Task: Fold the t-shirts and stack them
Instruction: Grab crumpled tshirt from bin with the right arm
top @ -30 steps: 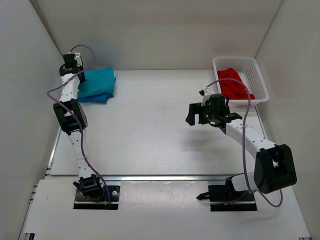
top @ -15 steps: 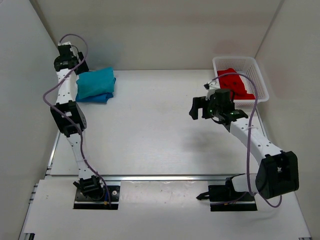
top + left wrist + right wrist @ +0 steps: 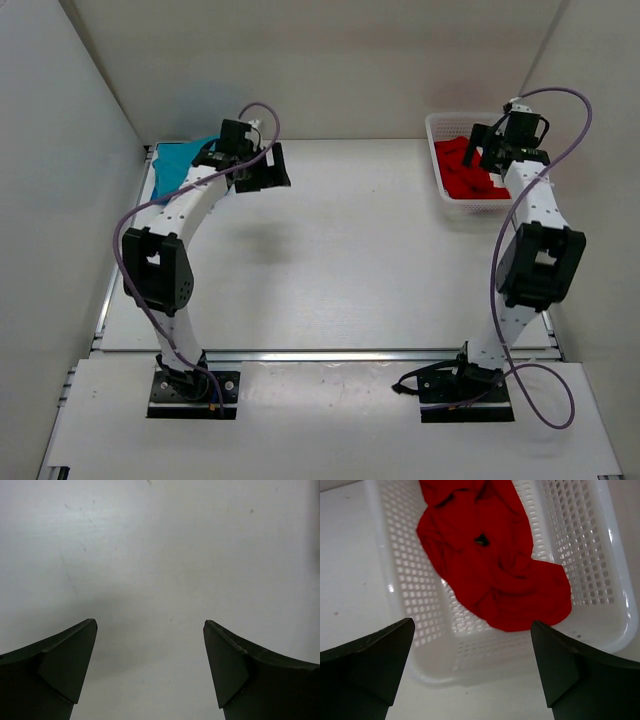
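Red t-shirt [image 3: 490,565]: crumpled in white mesh basket [image 3: 405,595], far right, long axis roughly along basket's length | Teal t-shirt [image 3: 178,160]: far-left table [image 3: 350,260] corner, partly hidden by arm | Right gripper [image 3: 472,625]: above basket, jaws wide, empty | Left gripper [image 3: 149,625]: over table, jaws wide, empty

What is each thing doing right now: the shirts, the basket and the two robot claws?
red t-shirt: crumpled, not folded, lying in the basket.
teal t-shirt: lying on the table at the far left, partly hidden by the left arm.
white basket: upright, holding the red t-shirt.
left gripper: open, empty, over bare table.
right gripper: open, empty, above the basket.
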`<move>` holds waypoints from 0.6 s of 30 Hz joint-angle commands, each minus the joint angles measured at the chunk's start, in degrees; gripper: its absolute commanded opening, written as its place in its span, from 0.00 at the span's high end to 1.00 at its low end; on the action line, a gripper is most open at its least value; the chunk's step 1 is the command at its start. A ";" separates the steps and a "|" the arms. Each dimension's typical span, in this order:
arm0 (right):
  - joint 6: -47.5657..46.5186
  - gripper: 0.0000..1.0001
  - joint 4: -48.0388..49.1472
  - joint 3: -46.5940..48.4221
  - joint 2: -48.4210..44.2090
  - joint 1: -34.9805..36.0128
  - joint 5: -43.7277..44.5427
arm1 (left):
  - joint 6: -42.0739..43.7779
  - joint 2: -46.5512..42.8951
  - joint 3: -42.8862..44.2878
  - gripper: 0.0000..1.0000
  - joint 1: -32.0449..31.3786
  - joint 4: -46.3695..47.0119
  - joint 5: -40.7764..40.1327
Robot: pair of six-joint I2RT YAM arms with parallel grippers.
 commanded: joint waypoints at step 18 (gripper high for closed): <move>-3.48 0.45 -12.71 36.38 37.75 -3.76 -4.68 | -2.79 -9.08 -15.36 0.01 -3.15 1.44 -1.63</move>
